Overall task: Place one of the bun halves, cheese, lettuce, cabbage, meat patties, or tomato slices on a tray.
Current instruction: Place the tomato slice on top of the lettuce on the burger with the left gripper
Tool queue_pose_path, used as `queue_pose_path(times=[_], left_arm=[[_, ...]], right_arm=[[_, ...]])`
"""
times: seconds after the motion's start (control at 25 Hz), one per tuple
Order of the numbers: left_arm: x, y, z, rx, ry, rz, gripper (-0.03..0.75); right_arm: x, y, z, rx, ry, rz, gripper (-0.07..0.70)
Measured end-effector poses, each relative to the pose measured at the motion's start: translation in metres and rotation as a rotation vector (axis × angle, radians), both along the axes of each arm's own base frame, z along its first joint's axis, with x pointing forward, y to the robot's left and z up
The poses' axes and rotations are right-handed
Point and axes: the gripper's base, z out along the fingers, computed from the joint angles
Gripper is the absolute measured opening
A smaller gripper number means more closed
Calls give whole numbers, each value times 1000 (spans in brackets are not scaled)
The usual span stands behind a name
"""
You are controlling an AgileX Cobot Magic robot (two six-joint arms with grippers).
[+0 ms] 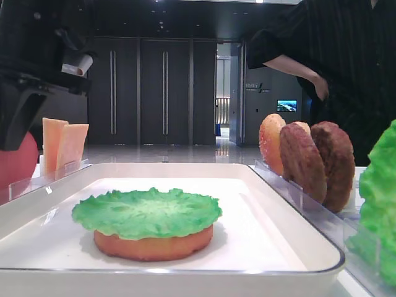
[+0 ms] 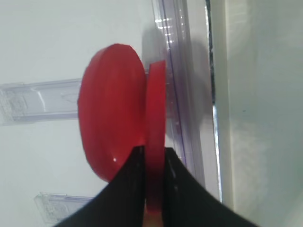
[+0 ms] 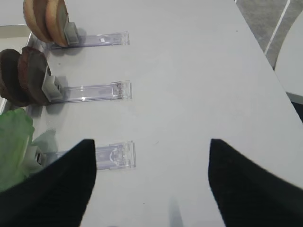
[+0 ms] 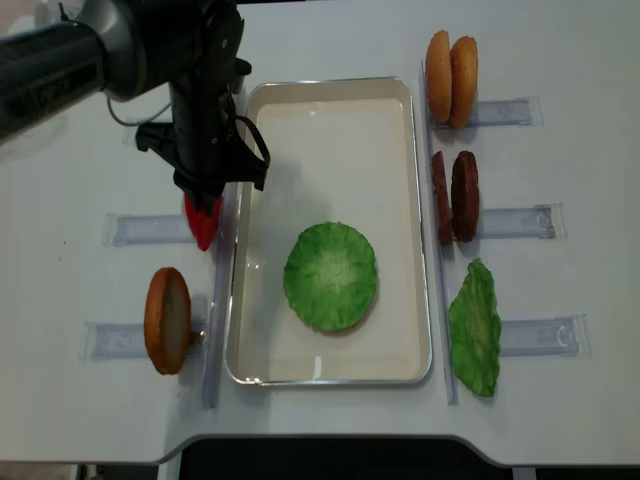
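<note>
My left gripper (image 2: 155,153) is shut on the edge of one thin red tomato slice (image 2: 155,109), which stands upright in its clear holder just left of the tray (image 4: 330,84). A second tomato slice (image 2: 111,123) stands right beside it, outside the jaws. In the overhead view the left gripper (image 4: 205,198) hangs over the tomato slices (image 4: 203,225). On the white tray a green lettuce leaf (image 4: 330,277) lies on a bun half (image 1: 151,244). My right gripper (image 3: 151,142) is open over bare table, holding nothing.
Right of the tray, clear holders carry two bun halves (image 4: 450,65), two meat patties (image 4: 455,197) and a green leaf (image 4: 475,328). Cheese slices (image 4: 168,320) stand in a holder on the left, nearer the back edge. A person (image 1: 334,68) stands behind the table.
</note>
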Motion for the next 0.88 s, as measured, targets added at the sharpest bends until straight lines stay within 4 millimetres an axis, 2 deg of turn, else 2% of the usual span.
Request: queue_pose_path(times=[0.32,0.88], left_arm=[[-9,2,29,-60,-51,13,54],[-37,-8,75,-335,-37,-13,54]], right_arm=[[0,0,0,0,0,0,479],[0,0,0,0,0,0,479]])
